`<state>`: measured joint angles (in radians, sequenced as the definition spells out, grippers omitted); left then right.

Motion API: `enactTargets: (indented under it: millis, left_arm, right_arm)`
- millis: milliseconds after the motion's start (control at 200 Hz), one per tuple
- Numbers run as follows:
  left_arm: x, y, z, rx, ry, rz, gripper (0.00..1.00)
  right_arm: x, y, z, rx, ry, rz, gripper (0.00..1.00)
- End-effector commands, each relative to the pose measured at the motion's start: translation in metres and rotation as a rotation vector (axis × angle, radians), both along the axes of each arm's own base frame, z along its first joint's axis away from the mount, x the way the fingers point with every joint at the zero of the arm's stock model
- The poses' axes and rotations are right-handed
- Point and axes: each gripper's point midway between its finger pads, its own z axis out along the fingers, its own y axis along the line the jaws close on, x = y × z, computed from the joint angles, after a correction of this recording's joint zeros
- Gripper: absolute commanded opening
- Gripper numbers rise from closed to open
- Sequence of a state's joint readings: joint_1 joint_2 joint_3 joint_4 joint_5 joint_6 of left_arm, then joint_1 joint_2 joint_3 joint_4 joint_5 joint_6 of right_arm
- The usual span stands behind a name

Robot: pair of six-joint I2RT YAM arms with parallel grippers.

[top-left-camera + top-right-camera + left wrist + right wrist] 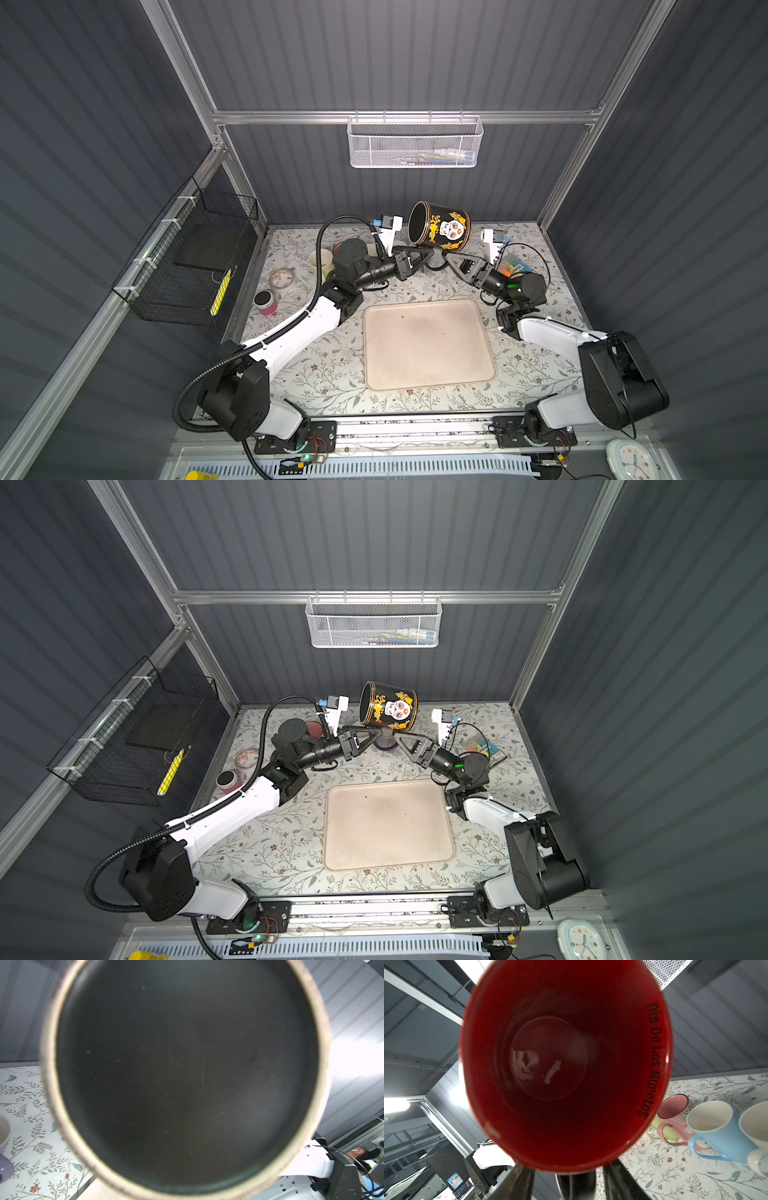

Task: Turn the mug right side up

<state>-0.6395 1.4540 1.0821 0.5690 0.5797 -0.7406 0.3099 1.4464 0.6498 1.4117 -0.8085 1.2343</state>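
Black skull-painted ceramic mug [444, 226] hangs sideways above the flowered surface [324, 374], my left gripper [430, 250] narrow, holding its handle. Only the right wrist view shows its red inside, lettered "Dia De Los Muretos", and my right gripper [569, 1165] half-wide astride the black handle [575, 1184].

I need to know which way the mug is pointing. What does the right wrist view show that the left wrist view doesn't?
Only the right wrist view: the red inside of the mug, with dark lettering near the rim, plus a pink mug and a blue mug standing upright. Only the left wrist view: its dark underside, ringed by a pale bare edge. Both: that mug filling the frame, and the floral table.
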Motion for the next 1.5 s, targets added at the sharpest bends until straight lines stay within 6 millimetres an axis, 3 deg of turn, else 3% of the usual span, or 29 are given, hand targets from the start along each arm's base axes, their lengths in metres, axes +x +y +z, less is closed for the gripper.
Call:
enactTargets:
  millis: [0, 806, 1266, 1496]
  left_arm:
    - [-0.014, 0.009, 0.059, -0.157, -0.192, -0.024, 0.00]
    - [0.003, -0.008, 0.038, -0.242, -0.092, -0.087, 0.00]
    - [-0.003, -0.022, 0.027, -0.238, -0.066, -0.123, 0.00]
    - [-0.003, -0.022, 0.024, -0.234, -0.059, -0.123, 0.00]
  right_arm:
    - [-0.005, -0.002, 0.022, 0.031, -0.084, 0.008, 0.52]
    - [0.009, 0.001, 0.031, 0.045, -0.099, -0.007, 0.41]
    - [0.009, 0.001, 0.033, 0.046, -0.106, -0.012, 0.36]
    - [0.008, 0.000, 0.033, 0.046, -0.110, -0.014, 0.25]
